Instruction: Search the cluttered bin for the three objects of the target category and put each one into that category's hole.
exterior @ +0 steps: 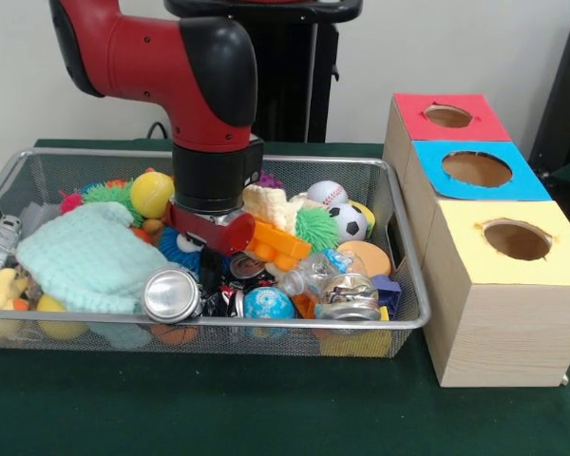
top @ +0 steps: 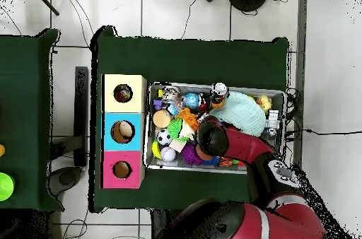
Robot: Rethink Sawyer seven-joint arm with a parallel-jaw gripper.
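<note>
We see the mint-green knit cloth (exterior: 87, 258) lying in the silver wire-mesh bin (exterior: 266, 158), left of the lowered hand (exterior: 212, 249); whether that hand is clenched we cannot tell; something dark shows inside the yellow-faced hole (top: 123, 93), so perhaps one cloth is delivered.

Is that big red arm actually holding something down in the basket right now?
It cannot be told: the arm's wrist hides the pincer among the clutter in the bin, beside the mint-green knit cloth.

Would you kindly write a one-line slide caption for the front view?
Sawyer's end effector reaches into the cluttered wire bin beside a mint-green knit cloth; three colour-faced wooden boxes wait alongside.
</note>
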